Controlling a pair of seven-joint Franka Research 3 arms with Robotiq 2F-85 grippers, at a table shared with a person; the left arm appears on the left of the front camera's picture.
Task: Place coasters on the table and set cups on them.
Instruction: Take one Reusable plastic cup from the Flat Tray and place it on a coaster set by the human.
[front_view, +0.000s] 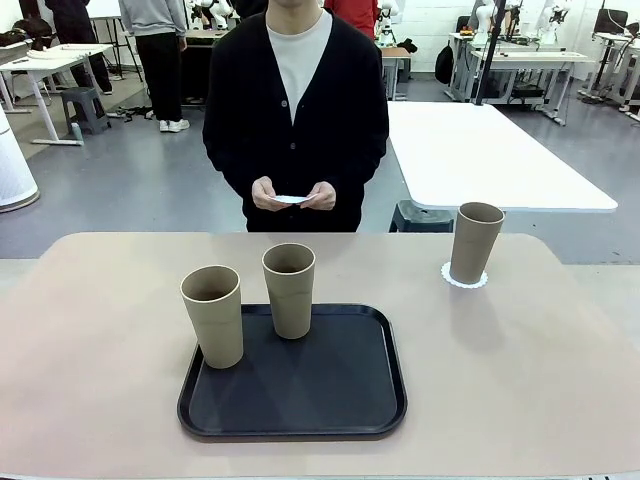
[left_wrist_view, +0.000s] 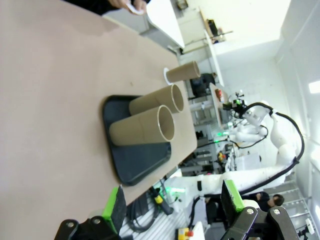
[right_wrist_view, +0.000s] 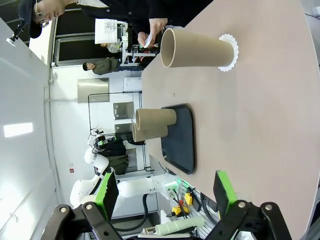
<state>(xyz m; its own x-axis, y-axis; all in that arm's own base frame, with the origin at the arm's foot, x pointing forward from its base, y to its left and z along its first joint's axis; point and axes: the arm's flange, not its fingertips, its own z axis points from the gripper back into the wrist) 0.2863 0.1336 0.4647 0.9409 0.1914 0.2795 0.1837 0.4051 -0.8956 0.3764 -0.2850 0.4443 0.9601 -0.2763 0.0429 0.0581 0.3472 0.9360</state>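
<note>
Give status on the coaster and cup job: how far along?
Done: one cup stands on a coaster at the table's far right. In hand: the person's hands hold a thin white piece, likely another coaster. Left: two cups stand on the black tray, not on coasters. Left gripper and right gripper are open, empty.

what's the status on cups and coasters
Left tool, right tool open, empty. One cup on coaster, right side. Two cups on tray. Person holds another coaster, nothing blocking.

We work in a lab: white rectangular worktables (front_view: 490, 150) on a grey floor (front_view: 130, 185), well beyond our left pincer (left_wrist_view: 172, 192).
</note>
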